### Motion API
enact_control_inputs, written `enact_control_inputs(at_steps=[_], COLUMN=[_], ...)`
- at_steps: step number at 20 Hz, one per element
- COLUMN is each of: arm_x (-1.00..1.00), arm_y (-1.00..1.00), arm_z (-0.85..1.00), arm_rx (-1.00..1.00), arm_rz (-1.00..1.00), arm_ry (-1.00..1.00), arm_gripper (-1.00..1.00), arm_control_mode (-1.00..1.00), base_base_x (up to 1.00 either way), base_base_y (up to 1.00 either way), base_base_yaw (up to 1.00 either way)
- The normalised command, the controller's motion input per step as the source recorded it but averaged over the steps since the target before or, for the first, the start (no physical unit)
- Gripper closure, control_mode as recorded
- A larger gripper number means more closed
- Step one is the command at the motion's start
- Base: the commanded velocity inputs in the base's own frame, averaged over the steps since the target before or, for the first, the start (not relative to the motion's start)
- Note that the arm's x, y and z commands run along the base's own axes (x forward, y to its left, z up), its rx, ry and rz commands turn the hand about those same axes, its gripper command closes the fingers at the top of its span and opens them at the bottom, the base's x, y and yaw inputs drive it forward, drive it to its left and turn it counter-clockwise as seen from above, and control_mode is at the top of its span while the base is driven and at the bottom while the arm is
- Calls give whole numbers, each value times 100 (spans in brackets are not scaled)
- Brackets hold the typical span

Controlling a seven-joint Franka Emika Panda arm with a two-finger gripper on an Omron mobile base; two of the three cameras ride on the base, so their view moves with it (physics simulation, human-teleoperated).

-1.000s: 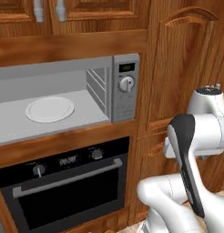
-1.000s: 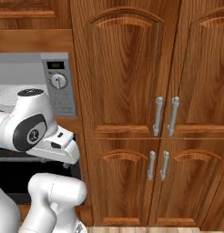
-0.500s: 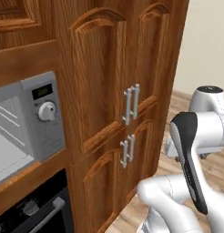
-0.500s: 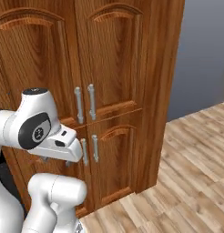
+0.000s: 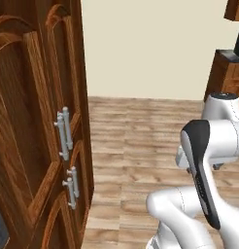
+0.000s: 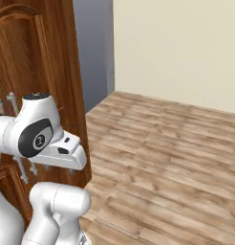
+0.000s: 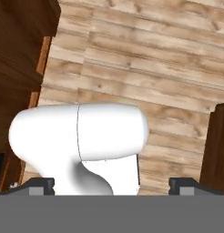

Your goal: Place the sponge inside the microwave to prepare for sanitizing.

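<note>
The claw [image 7: 112, 185] looks spread wide with nothing in it, though only its tips show. Below it lies plank floor [image 7: 145, 59], tall wooden cabinet doors [image 5: 39, 146] alongside.

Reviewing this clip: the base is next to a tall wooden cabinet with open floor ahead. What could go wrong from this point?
1. The wooden cabinet stands close beside the arm, and its metal handles stick out; a turn of the base might clip them.
2. The gripper is open and holds nothing, and the cameras face wood floor and a bare wall. The robot may lose time finding the sponge.
</note>
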Motion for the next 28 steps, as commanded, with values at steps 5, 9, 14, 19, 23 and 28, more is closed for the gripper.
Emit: enact_control_inputs(at_steps=[5,9,14,19,23,28], arm_x=[0,0,0,0,0,0], arm_y=[0,0,0,0,0,0], arm_z=[0,0,0,0,0,0], arm_rx=[0,0,0,0,0,0], arm_rz=[0,0,0,0,0,0], arm_ry=[0,0,0,0,0,0], arm_gripper=[-100,-100,-100,-100,-100,-100], arm_control_mode=[100,100,100,100,100,100], base_base_x=[0,0,2,1,39,61], base_base_y=[-28,-17,-9,-1,-1,0], base_base_yaw=[-91,-90,-85,-81,-67,-55])
